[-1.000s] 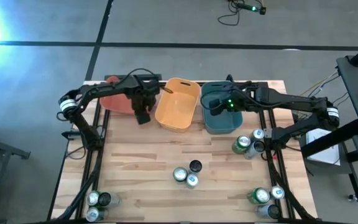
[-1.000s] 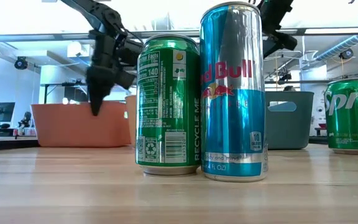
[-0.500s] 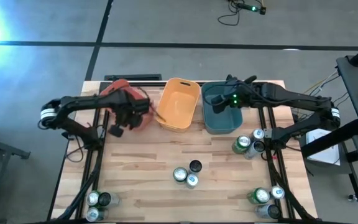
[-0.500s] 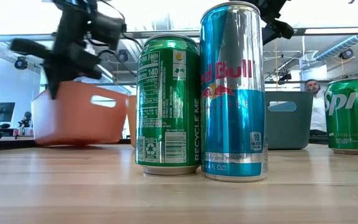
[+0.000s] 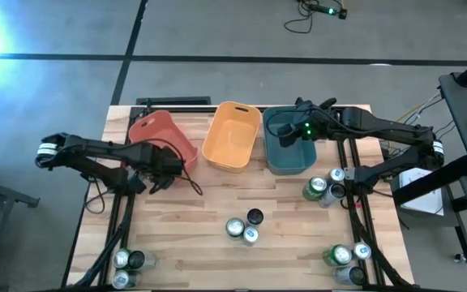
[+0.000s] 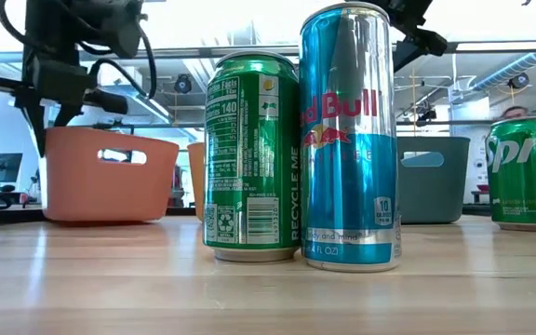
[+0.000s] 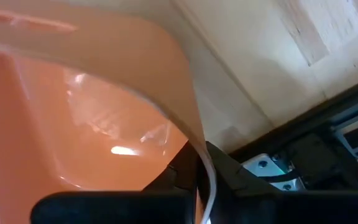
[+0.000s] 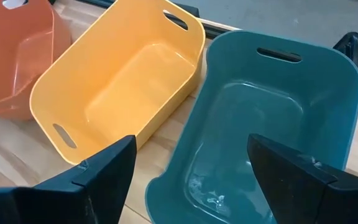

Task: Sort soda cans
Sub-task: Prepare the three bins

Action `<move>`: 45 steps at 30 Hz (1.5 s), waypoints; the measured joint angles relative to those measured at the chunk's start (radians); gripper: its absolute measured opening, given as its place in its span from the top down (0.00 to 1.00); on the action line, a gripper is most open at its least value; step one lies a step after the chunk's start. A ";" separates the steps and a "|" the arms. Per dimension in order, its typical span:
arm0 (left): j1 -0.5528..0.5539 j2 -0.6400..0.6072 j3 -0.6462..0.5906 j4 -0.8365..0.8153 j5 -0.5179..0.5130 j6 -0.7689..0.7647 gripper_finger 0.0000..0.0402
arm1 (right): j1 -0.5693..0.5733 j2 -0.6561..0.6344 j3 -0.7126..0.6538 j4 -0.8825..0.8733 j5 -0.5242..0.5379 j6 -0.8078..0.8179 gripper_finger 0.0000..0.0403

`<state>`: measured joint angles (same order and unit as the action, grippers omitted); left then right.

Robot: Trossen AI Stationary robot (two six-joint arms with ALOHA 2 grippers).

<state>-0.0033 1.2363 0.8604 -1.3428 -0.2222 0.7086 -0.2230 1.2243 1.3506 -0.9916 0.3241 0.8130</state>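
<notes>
No sorting done: every can [image 5: 243,228] sits on the tabletop [image 5: 217,203], tubs empty. My left gripper [image 5: 159,165] clamps the red tub [image 5: 162,138]; right gripper [image 5: 292,135] hangs spread over the teal tub [image 5: 292,158].

The tall pale blue metal can [image 6: 350,140] reads "Red Bull" and "10". The green metal can [image 6: 252,158] beside it reads "140" and "RECYCLE ME". A second green can [image 6: 527,172] shows "Spri".

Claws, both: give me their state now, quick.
Left claw: shut on the red tub rim.
Right claw: open, empty, over the teal tub.
</notes>
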 joint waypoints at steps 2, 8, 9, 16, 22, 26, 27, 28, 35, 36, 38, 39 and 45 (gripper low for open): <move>-0.004 -0.008 -0.008 0.000 0.019 -0.012 0.97 | 0.000 0.000 0.000 0.000 0.000 0.000 0.24; -0.003 -0.046 0.017 -0.035 0.116 -0.160 0.80 | 0.009 0.001 0.000 0.001 -0.005 -0.022 0.24; -0.003 -0.057 0.030 -0.050 0.143 -0.197 0.77 | 0.010 0.002 0.000 0.001 -0.008 -0.028 0.24; -0.002 -0.154 0.147 -0.001 0.272 -0.687 0.52 | 0.009 0.002 0.000 0.002 -0.008 -0.039 0.27; 0.012 -0.189 0.134 0.169 0.165 -1.154 0.40 | 0.009 0.011 0.000 0.013 -0.008 -0.020 0.26; 0.012 -0.149 0.105 0.218 0.103 -1.301 0.39 | 0.009 0.023 0.000 0.043 -0.009 -0.019 0.25; 0.013 -0.135 0.100 0.221 0.102 -1.318 0.39 | 0.010 0.026 0.000 0.048 -0.009 -0.019 0.25; 0.014 -0.119 0.096 0.224 0.098 -1.330 0.39 | 0.010 0.028 0.000 0.058 -0.009 -0.019 0.26; 0.044 0.020 0.053 0.384 0.089 -1.297 0.42 | 0.021 0.035 0.000 0.066 -0.017 -0.017 0.29; 0.044 0.043 0.052 0.397 0.090 -1.287 0.43 | 0.027 0.037 0.000 0.066 -0.017 -0.014 0.29; 0.050 0.095 0.050 0.391 0.075 -1.263 0.47 | 0.038 0.040 0.000 0.063 -0.017 0.000 0.30; 0.054 0.119 0.048 0.387 0.070 -1.243 0.49 | 0.045 0.040 0.000 0.061 -0.017 0.001 0.30; 0.053 0.218 0.048 0.400 0.063 -1.008 0.81 | 0.107 0.040 0.000 0.060 -0.017 0.008 0.30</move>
<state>0.0494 1.4541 0.9089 -0.9424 -0.1589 -0.2994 -0.1163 1.2648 1.3502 -0.9312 0.3075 0.8214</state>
